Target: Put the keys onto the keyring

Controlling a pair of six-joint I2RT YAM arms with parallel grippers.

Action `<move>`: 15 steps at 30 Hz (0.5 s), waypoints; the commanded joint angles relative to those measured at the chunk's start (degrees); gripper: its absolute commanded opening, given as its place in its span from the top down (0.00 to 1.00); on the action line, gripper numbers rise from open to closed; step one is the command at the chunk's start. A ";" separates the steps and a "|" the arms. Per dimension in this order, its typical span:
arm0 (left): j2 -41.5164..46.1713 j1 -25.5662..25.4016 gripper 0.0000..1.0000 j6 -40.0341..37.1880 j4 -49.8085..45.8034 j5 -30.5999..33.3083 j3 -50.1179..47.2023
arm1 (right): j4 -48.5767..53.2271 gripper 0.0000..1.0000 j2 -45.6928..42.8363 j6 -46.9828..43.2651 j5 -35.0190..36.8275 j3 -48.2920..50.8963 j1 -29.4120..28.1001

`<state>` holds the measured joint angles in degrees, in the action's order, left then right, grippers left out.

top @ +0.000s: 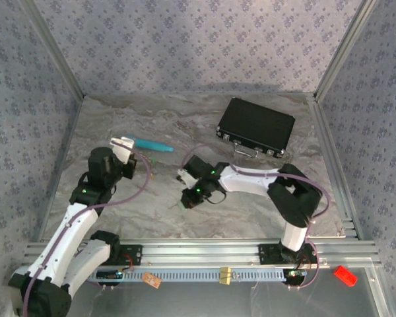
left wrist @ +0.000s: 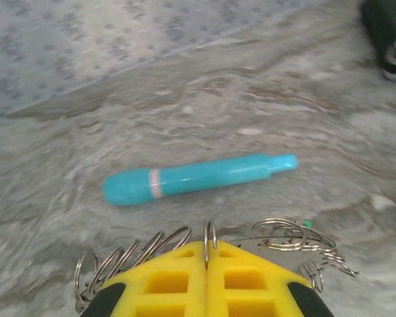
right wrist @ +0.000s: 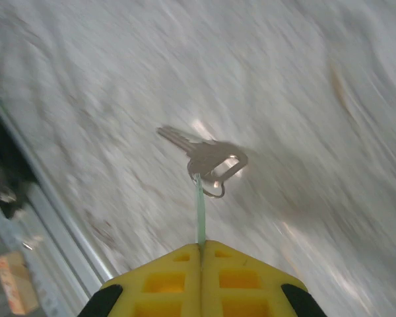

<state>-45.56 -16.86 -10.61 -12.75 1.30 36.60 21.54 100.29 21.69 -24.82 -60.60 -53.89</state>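
Left pincer gripped the keyring; right pincer clenched a key dangling beyond its tips; threading had apparently not begun.

Desk before me: grey-brown marbled top, matte. Light is soft and even, with faint glare patches. Walls on three sides: grey-blue paper, small repeating floral print. Aluminium posts stand at the back corners. Aluminium rails run along the near edge.

One key, one keyring, one teal stick, one black case.
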 commanded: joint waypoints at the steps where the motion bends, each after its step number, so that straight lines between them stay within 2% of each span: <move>1: -1.16 -4.56 1.00 -7.74 -0.24 -6.53 3.88 | 2.48 1.00 -4.12 2.25 2.69 6.26 0.72; 8: -5.02 -10.47 1.00 -16.18 -1.93 -17.98 5.36 | 4.62 1.00 -11.19 3.90 5.57 13.26 2.52; 12: -9.44 -11.47 1.00 -17.91 -3.55 -24.28 6.73 | 5.32 0.74 -12.98 2.95 7.51 15.08 3.63; 15: -12.10 -12.06 1.00 -19.30 -5.37 -25.36 7.69 | 5.06 0.64 -15.59 1.36 9.12 15.08 3.68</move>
<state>-56.75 -28.42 -26.68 -17.12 -18.81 41.58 25.26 87.37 24.25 -18.33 -45.89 -50.35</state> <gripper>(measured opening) 0.043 0.349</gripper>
